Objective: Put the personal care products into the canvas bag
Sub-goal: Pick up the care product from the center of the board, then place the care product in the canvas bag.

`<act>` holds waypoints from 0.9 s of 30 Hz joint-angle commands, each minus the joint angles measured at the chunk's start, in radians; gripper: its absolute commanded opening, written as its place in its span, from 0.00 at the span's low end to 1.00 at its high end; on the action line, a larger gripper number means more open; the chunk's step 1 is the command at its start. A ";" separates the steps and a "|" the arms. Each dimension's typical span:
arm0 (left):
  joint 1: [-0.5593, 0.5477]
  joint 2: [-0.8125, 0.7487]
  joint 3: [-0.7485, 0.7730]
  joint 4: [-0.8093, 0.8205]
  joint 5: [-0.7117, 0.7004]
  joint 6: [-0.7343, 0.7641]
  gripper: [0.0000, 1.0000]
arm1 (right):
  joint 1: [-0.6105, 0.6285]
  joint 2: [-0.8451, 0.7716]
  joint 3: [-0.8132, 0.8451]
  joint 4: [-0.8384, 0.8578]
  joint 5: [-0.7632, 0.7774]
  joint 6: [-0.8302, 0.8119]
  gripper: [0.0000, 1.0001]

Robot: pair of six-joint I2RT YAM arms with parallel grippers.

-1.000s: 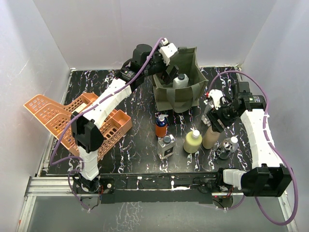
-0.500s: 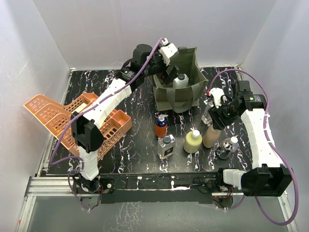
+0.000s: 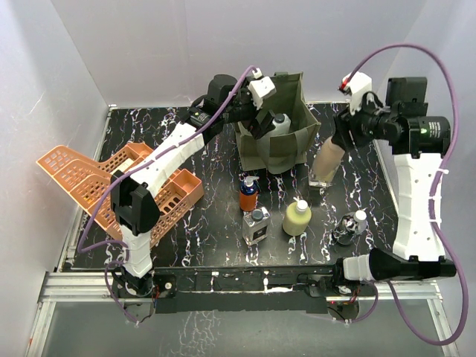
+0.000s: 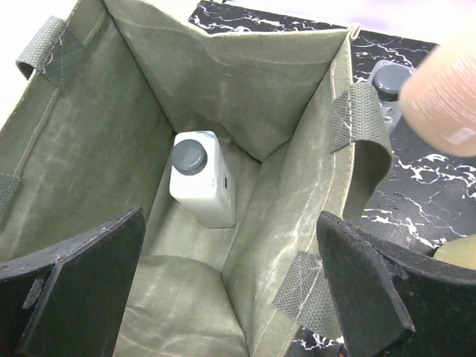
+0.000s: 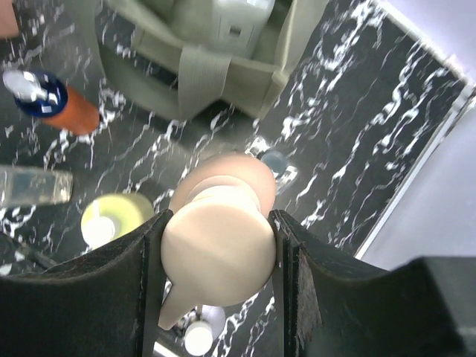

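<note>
One product is sitting in the canvas bag (image 3: 290, 152) right now: the white bottle (image 4: 201, 178), cap up, against the inner fold at centre-left of the left wrist view. Left pincer (image 4: 230, 216) is hanging over the bag mouth, jaws fully spread, gripping nothing. Right pincer (image 5: 217, 245) is clamping partway shut on the cap of the tan bottle (image 3: 326, 160), which is hanging tilted just right of the bag and looks clear of the surface (image 3: 216, 163). My read: it's rigid smooth plastic, likely light, and the rounded cap is a slippery hold with the body free to swing, so gripping lower on the neck would be safer. The bag is soft fabric with sagging walls, and the strap handles could be snagging anything coming in low. Waiting on the surface in the lower centre of the top view: orange bottle with blue top (image 3: 248, 196), square clear bottle (image 3: 256, 227), yellow-green pump bottle (image 3: 297, 218), clear round bottle (image 3: 348, 230). A dark-capped bottle (image 4: 388, 80) is standing just outside the bag's right wall. Orange baskets (image 3: 111, 182) at left are showing no bottles.
</note>
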 commanded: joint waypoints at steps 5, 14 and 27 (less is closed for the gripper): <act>-0.004 -0.039 0.032 -0.011 0.087 0.002 0.97 | 0.002 0.144 0.421 0.132 -0.071 0.134 0.08; -0.006 -0.059 0.004 -0.099 0.163 0.050 0.96 | 0.067 0.216 0.546 0.326 -0.061 0.227 0.08; -0.035 -0.080 -0.057 -0.183 0.204 0.128 0.73 | 0.244 0.224 0.529 0.533 0.054 0.255 0.08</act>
